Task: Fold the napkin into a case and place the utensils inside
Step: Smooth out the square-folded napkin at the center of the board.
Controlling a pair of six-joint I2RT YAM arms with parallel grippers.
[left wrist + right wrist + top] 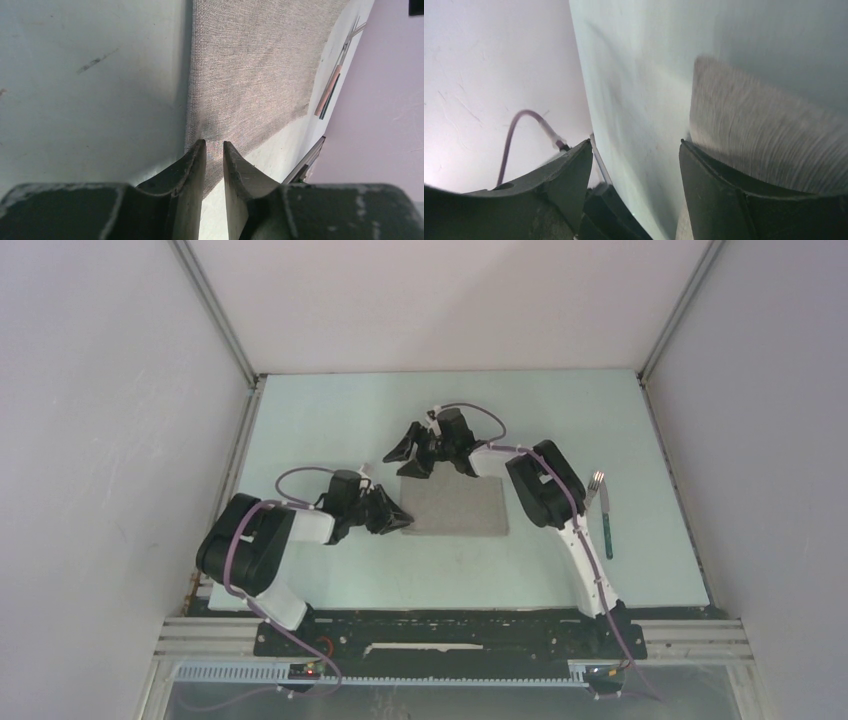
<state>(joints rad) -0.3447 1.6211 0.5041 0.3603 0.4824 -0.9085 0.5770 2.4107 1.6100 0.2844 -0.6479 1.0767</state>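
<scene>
Pale mint worktop carries the taupe-grey square cloth napkin flat at its middle. The left fingers straddle the napkin's near-left corner, a slim gap apart; the right fingers spread wide at its far edge. Limp, light cloth, probably best pinched at corners.

Pale green table, white enclosure walls

The left hand covers the near left corner of the taupe-grey woven cloth napkin, so whether it grips the cloth cannot be told. The right hand hides its far edge. In the right wrist view the napkin is blurred and cut off. Right of the napkin, there are two thin utensils.
</scene>
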